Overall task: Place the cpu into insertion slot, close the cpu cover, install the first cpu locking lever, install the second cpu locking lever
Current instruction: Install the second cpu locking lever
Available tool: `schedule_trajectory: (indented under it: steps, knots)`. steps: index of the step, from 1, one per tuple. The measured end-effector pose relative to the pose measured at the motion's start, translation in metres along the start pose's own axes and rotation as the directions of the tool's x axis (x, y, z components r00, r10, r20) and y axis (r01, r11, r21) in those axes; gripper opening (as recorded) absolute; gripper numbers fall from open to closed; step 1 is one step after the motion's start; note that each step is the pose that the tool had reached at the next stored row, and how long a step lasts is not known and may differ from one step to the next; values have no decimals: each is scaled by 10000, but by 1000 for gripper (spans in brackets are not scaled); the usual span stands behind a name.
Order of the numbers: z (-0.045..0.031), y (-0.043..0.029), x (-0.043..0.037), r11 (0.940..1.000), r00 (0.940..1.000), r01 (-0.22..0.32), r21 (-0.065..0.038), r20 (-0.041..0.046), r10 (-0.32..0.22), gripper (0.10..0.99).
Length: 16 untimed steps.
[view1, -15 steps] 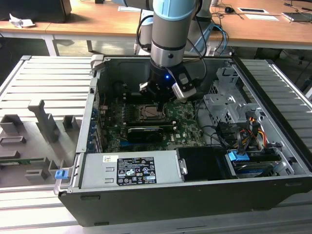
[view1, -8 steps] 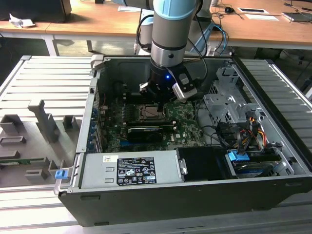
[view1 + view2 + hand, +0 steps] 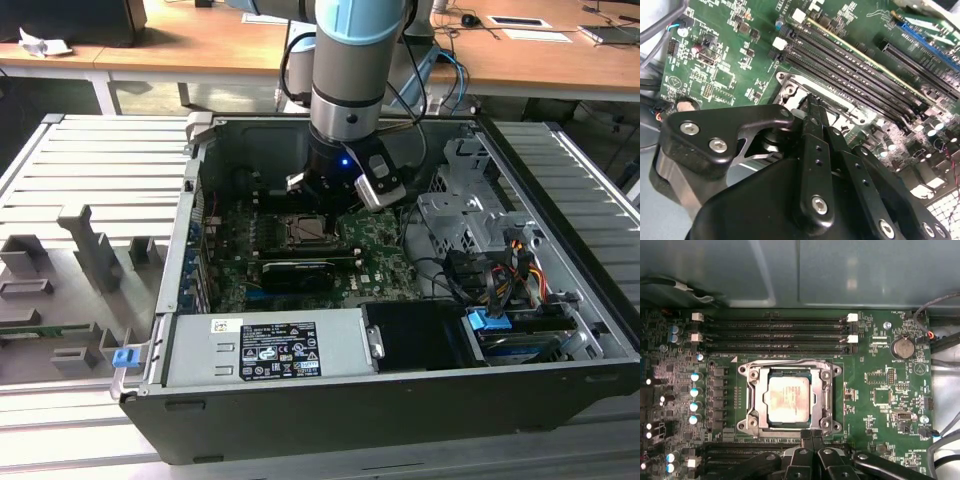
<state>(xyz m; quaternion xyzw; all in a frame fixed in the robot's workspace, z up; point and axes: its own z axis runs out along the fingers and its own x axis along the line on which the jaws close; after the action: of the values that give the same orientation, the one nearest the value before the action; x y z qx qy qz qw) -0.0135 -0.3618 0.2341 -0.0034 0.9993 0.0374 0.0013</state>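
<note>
**Chip seated, cover down**

Where the green circuit board (image 3: 880, 390) lies flat in the open computer case (image 3: 420, 420), one cpu (image 3: 788, 399) sits inside the insertion slot (image 3: 754, 390), its dull grey-pink square face turned up toward the first wrist view. Being square, it has no long axis; its edges run in line with the slot's edges and with the four long black memory slots (image 3: 775, 332) beside it. One cpu cover (image 3: 826, 396), a thin silvery frame, lies flat around the chip, with the face showing through its square opening. A thin metal lever (image 3: 790, 361) runs along the side of the frame nearest the memory slots. The gripper (image 3: 812, 436) hangs just at the opposite edge of the socket, its two black fingers (image 3: 815, 150) pressed together with nothing between them. In the exterior view, the arm (image 3: 350, 90) stands straight above the socket (image 3: 305, 230).
</note>
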Motion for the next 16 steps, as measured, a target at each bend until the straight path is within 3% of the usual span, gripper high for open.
schedule_trajectory:
  steps: [9,10,11,12,13,16]
  knots:
    - [-36,-67,0,10000,10000,0,-3,0,0,106]
    - [-28,-116,1,9999,10000,-6,-155,-71,5,106]
    - [-13,-157,3,9970,10000,-8,-774,-96,1,106]
    - [-12,-234,15,9959,9999,77,-897,-101,-87,106]
    - [-12,-275,39,9958,9998,137,-909,-101,-147,106]
    - [-8,-279,137,9956,9998,161,-925,-102,-172,106]
